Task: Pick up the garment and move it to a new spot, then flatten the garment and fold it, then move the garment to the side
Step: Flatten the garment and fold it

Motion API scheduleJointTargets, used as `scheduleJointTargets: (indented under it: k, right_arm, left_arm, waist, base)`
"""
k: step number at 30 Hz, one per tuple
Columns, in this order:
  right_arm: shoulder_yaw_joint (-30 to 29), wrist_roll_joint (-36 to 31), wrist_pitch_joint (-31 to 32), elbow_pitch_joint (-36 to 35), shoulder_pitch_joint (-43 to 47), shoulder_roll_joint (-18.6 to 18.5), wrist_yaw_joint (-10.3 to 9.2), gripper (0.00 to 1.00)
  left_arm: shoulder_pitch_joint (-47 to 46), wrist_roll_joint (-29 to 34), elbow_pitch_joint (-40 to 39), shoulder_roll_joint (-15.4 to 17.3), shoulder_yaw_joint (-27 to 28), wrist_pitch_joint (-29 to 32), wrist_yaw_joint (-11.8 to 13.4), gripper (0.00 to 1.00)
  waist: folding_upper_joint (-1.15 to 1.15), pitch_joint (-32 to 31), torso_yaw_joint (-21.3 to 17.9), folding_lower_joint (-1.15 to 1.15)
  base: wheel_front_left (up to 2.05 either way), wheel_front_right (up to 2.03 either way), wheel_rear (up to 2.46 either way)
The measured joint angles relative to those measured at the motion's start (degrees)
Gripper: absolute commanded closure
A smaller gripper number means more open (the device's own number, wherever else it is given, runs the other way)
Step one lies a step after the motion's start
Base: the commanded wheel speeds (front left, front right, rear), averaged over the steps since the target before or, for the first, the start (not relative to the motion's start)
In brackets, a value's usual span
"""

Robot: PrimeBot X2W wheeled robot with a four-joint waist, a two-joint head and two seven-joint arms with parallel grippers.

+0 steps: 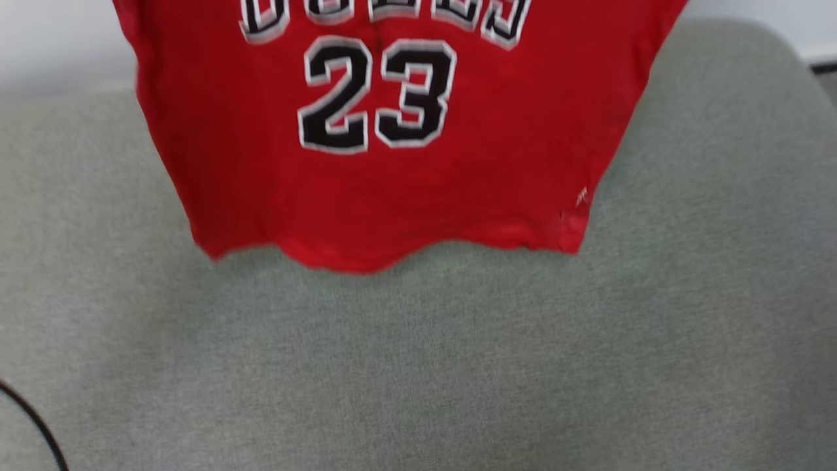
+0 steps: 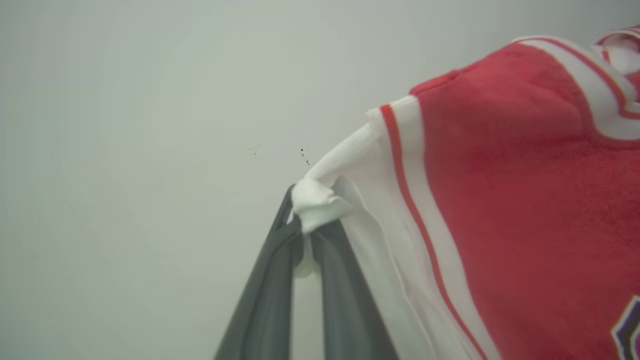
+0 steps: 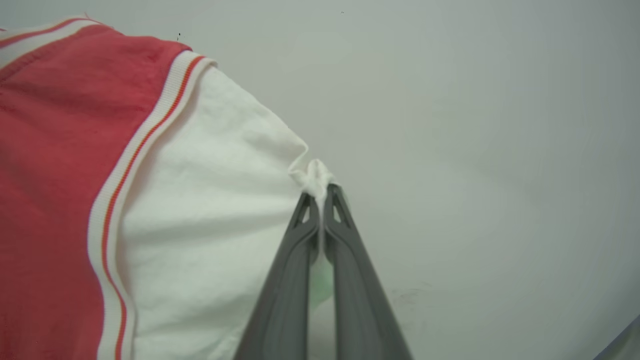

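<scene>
dark grey fingers (image 2: 265,300) of the left gripper (image 2: 312,220) rise from the bottom edge of the left wrist view, very near the lens. their tips are pressed together on a bunched corner of a white sleeve (image 2: 380,240) of the garment (image 2: 500,200), so this gripper is closed and it grips the cloth. the sleeve is stretched from the pinch to the red body, and a red and white striped trim (image 2: 400,150) runs between them. behind them is a plain pale wall (image 2: 125,150).

in the right wrist view the right gripper (image 3: 320,197) is closed too. its tips nip a small tuft at the edge of the other white sleeve (image 3: 210,200). a pale green patch (image 3: 321,287) shows in the slit between its two fingers lower down; i cannot tell what it is. the red body of the garment is at the left side of this view.

in the head view the garment hangs in the upper half of the picture, with its printed side to the camera. the black number 23 (image 1: 376,95) has a white outline, and the black letters above it are cut by the top edge. the wavy hem (image 1: 366,258) hangs in front of a grey fabric surface (image 1: 418,366). the picture is a little blurred, and i cannot tell if the hem touches this surface. a thin black cable (image 1: 36,422) curves across the lower left corner.
</scene>
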Motion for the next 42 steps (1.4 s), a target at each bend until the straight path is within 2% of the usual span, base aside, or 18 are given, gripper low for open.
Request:
scheduleJointTargets:
  k: [5,13,18,23,26,33,37,42]
  right_arm:
    - [-0.15,-3.28,-3.70,5.65,-9.87,2.22,0.00,1.00]
    - [0.23,-9.47,-9.64,18.11,-25.19,5.88,0.01,1.00]
    - [-0.63,-12.96,-14.62,26.16,-32.64,7.50,0.01,1.00]
    - [0.00,-14.10,-18.71,32.86,-34.77,9.55,0.01,1.00]
    - [1.69,-13.91,-20.74,35.57,-33.23,10.03,0.01,1.00]
    - [5.60,-9.85,-24.30,39.35,-22.11,9.71,0.00,1.00]
    - [9.88,-5.89,-24.34,38.34,-12.54,8.64,0.00,1.00]
    - [16.50,0.08,-23.06,33.93,3.48,5.43,0.00,1.00]
  left_arm:
    - [-14.93,2.93,10.56,-3.27,-2.97,-1.74,-3.04,1.00]
    - [-32.86,6.91,27.55,-9.32,-5.13,-9.42,-3.86,1.00]
    - [-38.94,7.91,35.49,-12.12,-5.70,-14.49,-3.96,1.00]
    - [-39.80,7.73,41.66,-14.21,-6.20,-19.23,-4.17,1.00]
    - [-37.57,7.39,44.37,-15.11,-6.88,-22.68,-4.45,1.00]
    - [-23.06,6.23,48.46,-18.20,-9.39,-27.63,-5.22,1.00]
    - [-11.71,4.95,48.35,-19.67,-10.50,-28.65,-5.68,1.00]
    - [5.45,4.50,47.13,-21.59,-12.80,-28.89,-5.21,1.00]
  waist:
    - [0.00,7.16,0.34,0.01]
    - [0.00,17.14,1.56,0.02]
    - [0.00,21.66,2.88,0.01]
    - [0.00,24.34,4.70,0.02]
    - [0.00,24.76,5.81,0.01]
    - [0.00,21.33,7.34,0.01]
    - [0.00,17.60,7.89,0.01]
    - [0.00,11.32,8.47,0.00]
  base:
    - [0.00,0.00,0.00]
    - [0.00,0.00,0.00]
    - [0.00,0.00,0.00]
    - [0.00,0.00,0.00]
    - [0.00,0.00,0.00]
    - [0.00,0.00,0.00]
    - [0.00,0.00,0.00]
    - [0.00,0.00,0.00]
